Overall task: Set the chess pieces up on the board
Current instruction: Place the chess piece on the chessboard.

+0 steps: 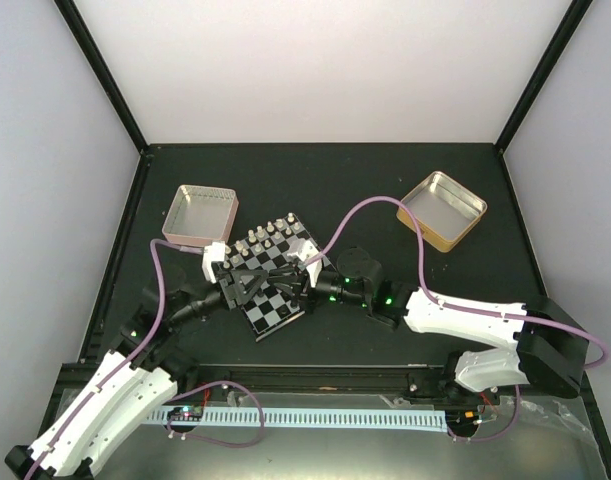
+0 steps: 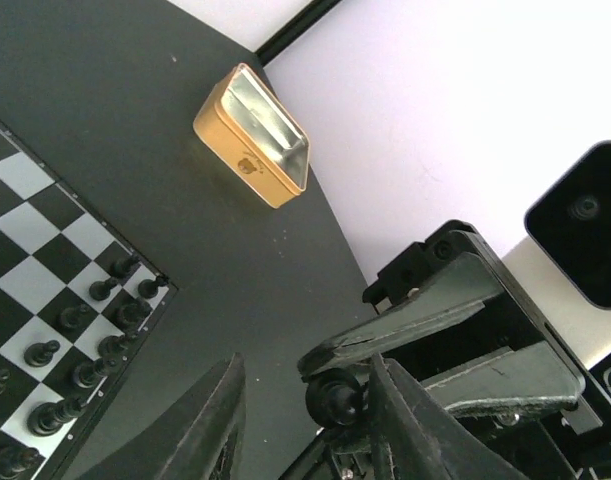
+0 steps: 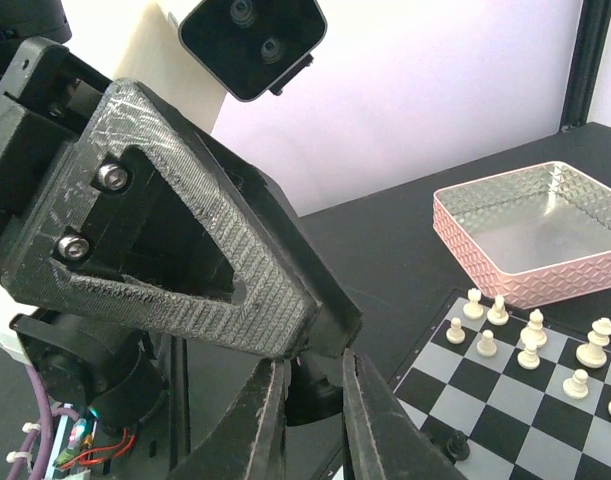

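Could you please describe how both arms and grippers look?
The left arm and right arm have white shells, black joints and purple cables. Green lights glow on the right arm. The left gripper and right gripper are black, with ribbed triangular fingers.

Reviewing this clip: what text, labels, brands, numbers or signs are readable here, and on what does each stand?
No text can be read in any view.
Side wall of the gold tin: a small dark emblem, too small to read.
The pink tin and the board: no lettering visible.
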`<control>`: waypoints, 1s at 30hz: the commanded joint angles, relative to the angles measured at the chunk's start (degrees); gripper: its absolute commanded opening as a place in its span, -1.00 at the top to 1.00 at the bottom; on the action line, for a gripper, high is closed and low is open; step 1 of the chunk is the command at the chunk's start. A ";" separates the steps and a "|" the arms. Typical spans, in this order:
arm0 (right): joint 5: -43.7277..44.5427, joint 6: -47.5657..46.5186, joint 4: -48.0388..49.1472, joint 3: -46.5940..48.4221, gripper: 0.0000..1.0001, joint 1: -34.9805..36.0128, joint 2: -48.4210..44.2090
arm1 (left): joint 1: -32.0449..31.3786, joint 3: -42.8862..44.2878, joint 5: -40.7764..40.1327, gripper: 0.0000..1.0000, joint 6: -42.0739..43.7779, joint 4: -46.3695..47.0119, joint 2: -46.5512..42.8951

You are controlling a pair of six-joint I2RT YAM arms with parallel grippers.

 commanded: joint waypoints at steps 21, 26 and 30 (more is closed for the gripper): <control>6.18 4.66 -3.49 -1.63 -0.21 -0.26 -2.57 | 0.47 2.69 -3.83 0.97 7.10 -4.55 2.02; 15.64 9.79 -11.40 -1.78 -0.22 -0.25 -9.28 | 0.39 1.37 -12.36 0.97 13.47 -8.99 6.46; 23.43 12.95 -18.60 -2.01 -0.26 -0.27 -14.09 | -0.74 1.25 -15.94 0.97 15.06 -11.25 14.31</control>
